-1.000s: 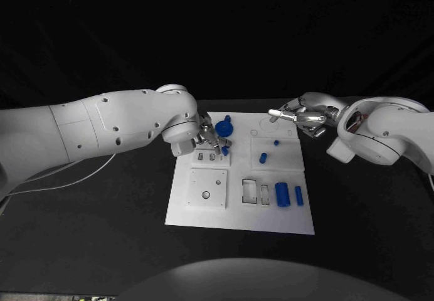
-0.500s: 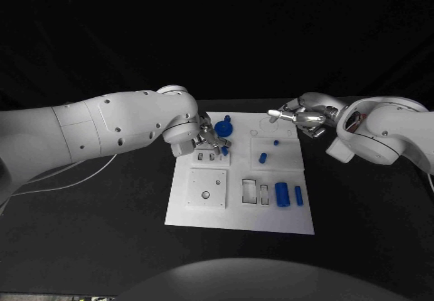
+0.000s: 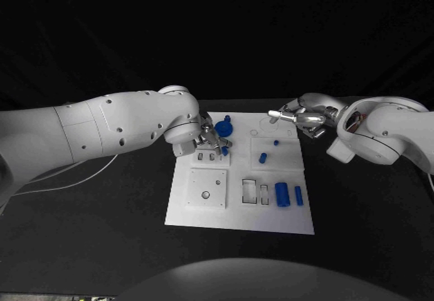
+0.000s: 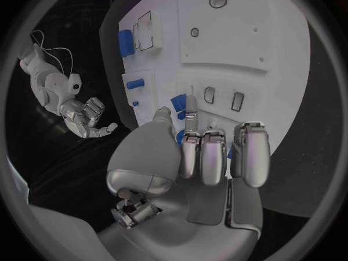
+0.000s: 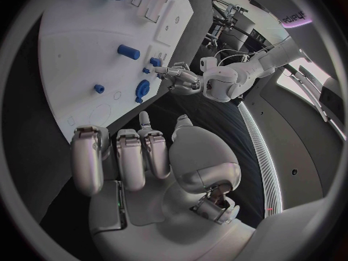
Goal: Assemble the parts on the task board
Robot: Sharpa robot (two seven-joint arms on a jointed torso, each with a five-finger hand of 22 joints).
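Head view is showing the white task board (image 3: 243,207) lying in the middle of the black table (image 3: 100,213). The left hand (image 3: 206,142) is hovering over the board's far-left part, pinching a small blue part (image 3: 224,150) at its fingertips, just beside a round blue knob (image 3: 223,128). The right hand (image 3: 298,117) is hanging at the board's far-right corner, fingers curled in and holding nothing. Two blue cylinders (image 3: 282,194) are lying near the board's right edge.

Left wrist view is showing the left hand (image 4: 196,156) with thumb and a finger closing on the blue part (image 4: 179,107) beside two slots (image 4: 223,97).

Right wrist view is showing the right hand (image 5: 145,156) with fingers folded, empty, beside the board (image 5: 80,46).
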